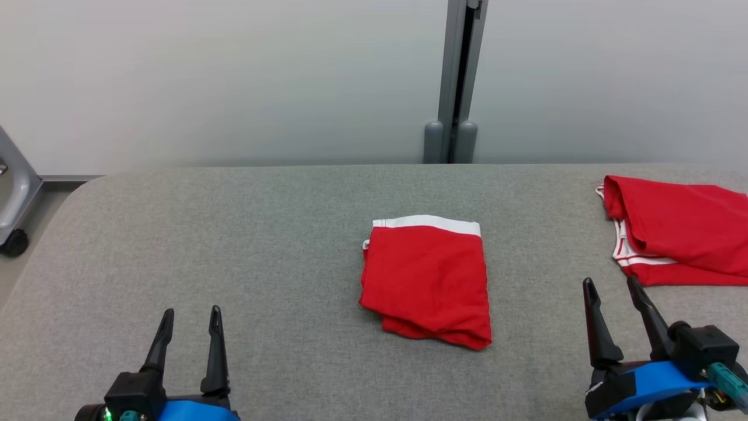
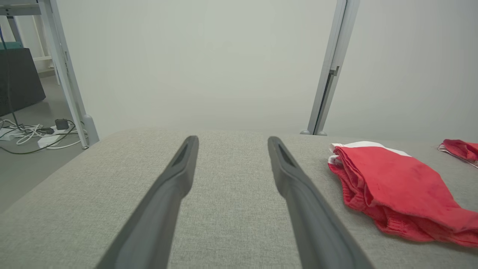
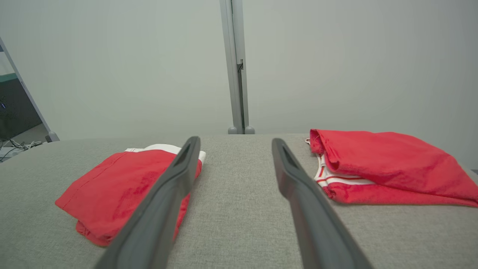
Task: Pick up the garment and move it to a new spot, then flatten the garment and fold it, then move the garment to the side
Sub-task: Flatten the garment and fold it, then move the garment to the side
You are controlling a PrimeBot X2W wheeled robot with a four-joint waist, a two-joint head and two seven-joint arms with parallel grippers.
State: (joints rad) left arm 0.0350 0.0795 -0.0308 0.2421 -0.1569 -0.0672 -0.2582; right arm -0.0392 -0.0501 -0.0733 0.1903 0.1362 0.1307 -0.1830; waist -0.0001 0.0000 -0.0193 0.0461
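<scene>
Two red garments — centre garment (image 1: 426, 280), side garment (image 1: 681, 234) — left pincer (image 1: 193, 311), right pincer (image 1: 609, 282) both gaping, empty.

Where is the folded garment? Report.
In the head view the folded garment lies on the table just right of centre, left of the other red garment.

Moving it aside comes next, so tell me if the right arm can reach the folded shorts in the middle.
Probably yes: the right gripper is open, and only bare grey table lies between it and the folded shorts.
</scene>
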